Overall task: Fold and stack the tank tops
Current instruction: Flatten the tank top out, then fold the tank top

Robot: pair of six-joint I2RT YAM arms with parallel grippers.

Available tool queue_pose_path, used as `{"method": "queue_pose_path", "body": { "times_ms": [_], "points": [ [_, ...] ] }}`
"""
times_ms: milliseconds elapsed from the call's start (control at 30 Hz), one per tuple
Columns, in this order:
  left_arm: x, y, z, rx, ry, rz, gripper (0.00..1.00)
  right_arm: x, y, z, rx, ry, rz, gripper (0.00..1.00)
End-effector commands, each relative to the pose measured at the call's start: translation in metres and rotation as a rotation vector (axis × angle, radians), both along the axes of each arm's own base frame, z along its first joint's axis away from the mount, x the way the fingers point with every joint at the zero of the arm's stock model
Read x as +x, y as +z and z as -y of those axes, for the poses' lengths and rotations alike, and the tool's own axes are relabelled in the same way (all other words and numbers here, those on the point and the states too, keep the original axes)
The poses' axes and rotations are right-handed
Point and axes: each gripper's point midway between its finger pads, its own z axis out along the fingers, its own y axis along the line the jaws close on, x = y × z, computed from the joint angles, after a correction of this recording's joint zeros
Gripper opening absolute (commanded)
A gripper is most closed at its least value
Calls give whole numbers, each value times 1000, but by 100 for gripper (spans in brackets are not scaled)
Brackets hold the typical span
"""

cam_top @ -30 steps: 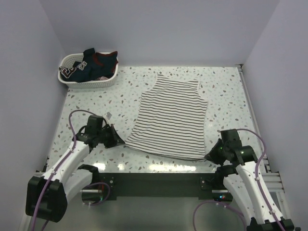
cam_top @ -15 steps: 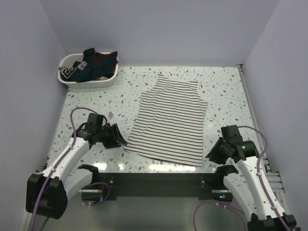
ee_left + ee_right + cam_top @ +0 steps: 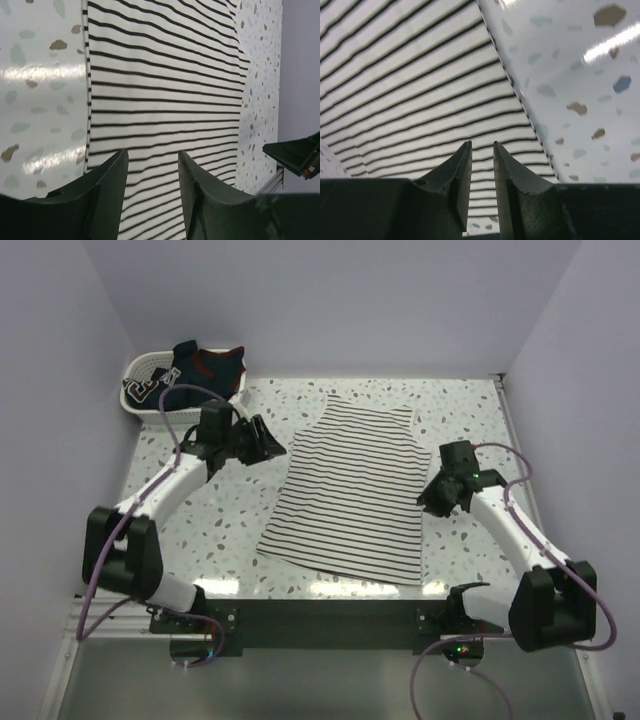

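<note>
A white tank top with thin dark stripes (image 3: 355,480) lies flat in the middle of the table, straps toward the far wall. My left gripper (image 3: 275,447) hovers at its left edge near the armhole. Its jaws stand open over the striped cloth (image 3: 165,85) with nothing between them (image 3: 152,155). My right gripper (image 3: 428,496) is at the top's right edge, about halfway down. In the right wrist view its jaws (image 3: 482,145) are a narrow gap apart over the stripes (image 3: 410,85), holding nothing. A dark navy tank top with red trim (image 3: 200,370) sits bunched in the basket.
A white woven basket (image 3: 135,397) stands in the far left corner of the speckled table (image 3: 200,530). Pale walls close in the left, far and right sides. A metal rail (image 3: 515,440) runs along the right edge.
Both grippers have let go of the striped top's near hem corners and opened. Both arms swung away from the near edge toward the top's sides. The hem now lies flat.
</note>
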Motion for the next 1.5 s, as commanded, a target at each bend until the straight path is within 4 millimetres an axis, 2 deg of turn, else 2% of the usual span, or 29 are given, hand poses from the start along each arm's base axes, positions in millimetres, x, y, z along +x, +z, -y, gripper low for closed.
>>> {"method": "queue_pose_path", "body": {
  "times_ms": [0,33,100,133,167,200,233,267,333,367,433,467,500,567,600,667,800,867,967,1000,1033,1100,1133,1233,1300,1333,1367,1433,1467],
  "points": [
    [62,10,37,-126,-33,148,49,78,35,13,-87,-67,230,27],
    [71,-17,47,-152,-47,90,49,89,24,14,-105,-67,211,27],
    [97,-16,66,-188,-83,135,48,110,24,17,-130,-86,231,27],
    [106,-47,72,-179,-88,78,47,122,15,18,-147,-85,208,27],
    [120,-42,78,-187,-95,99,47,131,12,18,-154,-87,208,27],
    [128,-50,80,-185,-95,94,47,137,4,18,-161,-83,190,27],
    [134,-73,80,-168,-81,58,47,150,8,20,-160,-90,202,27],
    [143,-73,81,-161,-76,68,47,156,-13,21,-169,-82,152,27],
    [153,-94,78,-129,-48,38,47,174,-15,24,-162,-84,150,27],
    [153,-104,76,-115,-35,8,47,177,-35,26,-169,-81,102,26],
    [156,-123,69,-81,15,-32,47,192,-37,30,-165,-80,92,26],
    [154,-132,63,-55,45,-66,47,192,-53,31,-171,-70,42,26],
    [155,-142,56,-23,85,-79,47,206,-48,30,-175,-50,57,26],
    [150,-157,44,33,141,-135,47,208,-56,29,-180,-15,0,26],
    [152,-164,34,69,197,-149,47,219,-64,27,-186,6,-17,26],
    [141,-177,21,112,249,-212,46,222,-73,26,-186,26,-55,26],
    [127,-184,1,140,349,-250,46,242,-89,22,-183,64,-69,26],
    [121,-178,1,128,364,-245,46,257,-84,18,-172,79,-42,26],
    [100,-183,-2,109,394,-274,46,266,-95,17,-178,113,-56,26],
    [96,-175,-3,96,414,-267,46,278,-87,17,-191,133,-25,27],
    [83,-182,-5,109,418,-290,46,280,-92,17,-196,147,-29,27],
    [73,-173,0,107,420,-278,46,289,-86,17,-202,175,-1,28],
    [62,-179,-1,122,420,-294,46,292,-83,15,-199,190,14,29],
    [66,-170,3,106,412,-245,47,296,-68,16,-222,208,56,33],
    [70,-175,0,122,396,-256,47,293,-46,20,-247,214,89,40],
    [78,-170,2,110,384,-243,47,292,-38,24,-267,209,105,43],
    [81,-172,4,107,369,-244,47,289,-16,25,-279,208,140,47],
    [93,-160,13,91,324,-202,47,282,7,26,-302,214,167,54],
    [97,-162,13,101,317,-199,48,277,31,19,-307,235,207,58]
  ]
}}
